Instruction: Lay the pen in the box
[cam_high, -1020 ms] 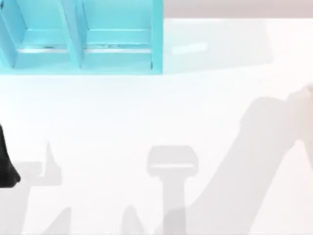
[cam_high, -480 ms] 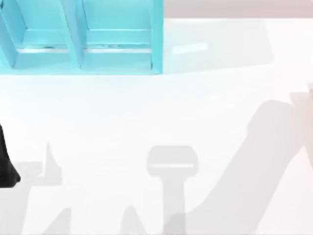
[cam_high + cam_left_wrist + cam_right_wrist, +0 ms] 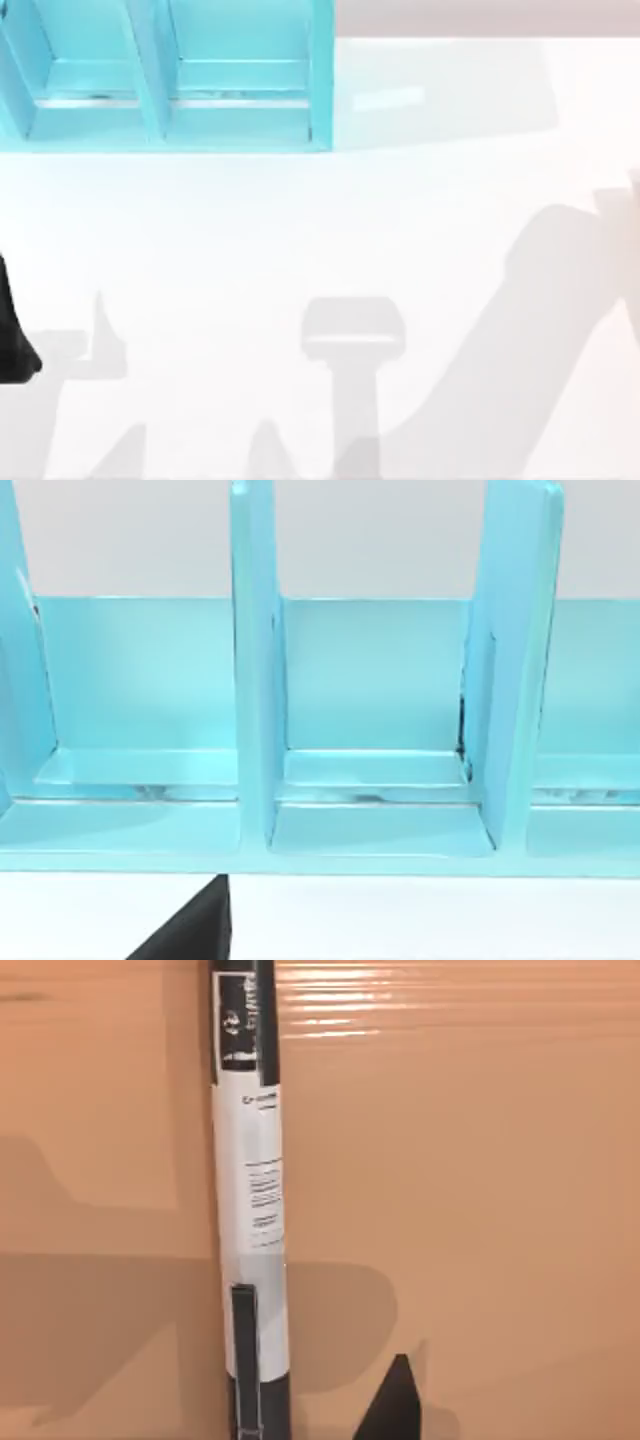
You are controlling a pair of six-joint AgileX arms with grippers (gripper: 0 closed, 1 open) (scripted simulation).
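The pen [image 3: 252, 1190] lies lengthwise on the tan floor of the box [image 3: 480, 1210]. It has a black body and a pale middle band with small dark print. My right gripper [image 3: 330, 1415] hangs just over it, open. One black fingertip [image 3: 395, 1405] stands off to the side of the pen and does not touch it. None of the box's walls are in view. A black piece of my left gripper [image 3: 190, 935] points at a turquoise rack.
A turquoise divided rack [image 3: 170, 75] stands at the table's back left, and its compartments [image 3: 375, 730] face the left wrist camera. My left arm [image 3: 12, 340] is parked at the left edge. Arm shadows cross the white table [image 3: 330, 220].
The right arm's shadow slid a little to the right during the first half second, then stopped. The left arm has not moved.
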